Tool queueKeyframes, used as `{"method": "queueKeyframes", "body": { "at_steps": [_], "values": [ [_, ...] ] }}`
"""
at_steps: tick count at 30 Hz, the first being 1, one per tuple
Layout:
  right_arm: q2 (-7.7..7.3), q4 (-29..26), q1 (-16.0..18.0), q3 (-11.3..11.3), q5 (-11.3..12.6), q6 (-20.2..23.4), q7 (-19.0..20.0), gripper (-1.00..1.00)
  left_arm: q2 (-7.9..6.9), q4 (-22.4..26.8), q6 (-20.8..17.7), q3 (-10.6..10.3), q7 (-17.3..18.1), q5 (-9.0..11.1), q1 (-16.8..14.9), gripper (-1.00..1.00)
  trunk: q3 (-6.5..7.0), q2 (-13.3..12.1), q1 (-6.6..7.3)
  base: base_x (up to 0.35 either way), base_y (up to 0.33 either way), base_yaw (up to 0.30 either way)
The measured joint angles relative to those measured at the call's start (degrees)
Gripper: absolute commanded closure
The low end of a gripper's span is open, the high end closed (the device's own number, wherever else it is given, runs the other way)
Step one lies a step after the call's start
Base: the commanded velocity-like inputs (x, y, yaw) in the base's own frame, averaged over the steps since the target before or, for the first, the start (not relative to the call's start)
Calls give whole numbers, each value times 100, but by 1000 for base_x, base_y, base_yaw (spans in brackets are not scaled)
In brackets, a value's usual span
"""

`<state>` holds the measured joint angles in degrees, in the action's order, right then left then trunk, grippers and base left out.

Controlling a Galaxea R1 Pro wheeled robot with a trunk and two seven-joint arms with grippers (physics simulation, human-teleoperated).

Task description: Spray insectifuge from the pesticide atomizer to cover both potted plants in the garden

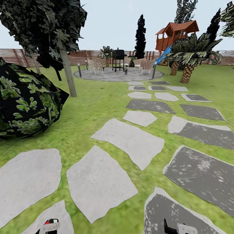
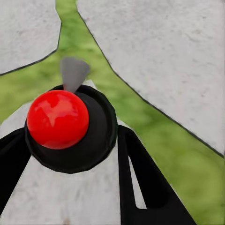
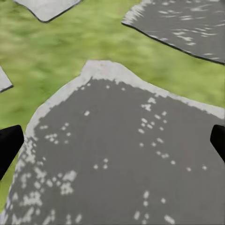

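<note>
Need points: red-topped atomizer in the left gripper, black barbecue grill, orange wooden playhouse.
Red-topped dark pesticide atomizer (image 2: 57, 119): left wrist view, on its red cap.
Black barbecue grill (image 1: 118, 54): head view, on its lid.
Orange wooden playhouse (image 1: 175, 35): head view, on its front wall.

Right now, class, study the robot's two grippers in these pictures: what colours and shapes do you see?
The left gripper has black, flat, tapering fingers with a slot cut through one. In the head view it has a pale grey body. The right gripper shows black finger tips at each edge, and a light grey body with a black finger in the head view.

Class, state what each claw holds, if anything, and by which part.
The left claw grips the pesticide atomizer by its dark body, below the red top. The right claw is open, holding nothing.
</note>
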<state>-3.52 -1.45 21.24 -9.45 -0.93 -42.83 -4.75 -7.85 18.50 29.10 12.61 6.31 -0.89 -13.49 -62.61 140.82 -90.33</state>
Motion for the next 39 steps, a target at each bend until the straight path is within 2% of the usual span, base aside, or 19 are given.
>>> {"method": "queueKeyframes", "body": {
  "at_steps": [39],
  "values": [
    [0,0,0,0,0,0,0,-100,0,0,3,0,0,0,0,100,0,0,0,340,0,0]
  ]
}}
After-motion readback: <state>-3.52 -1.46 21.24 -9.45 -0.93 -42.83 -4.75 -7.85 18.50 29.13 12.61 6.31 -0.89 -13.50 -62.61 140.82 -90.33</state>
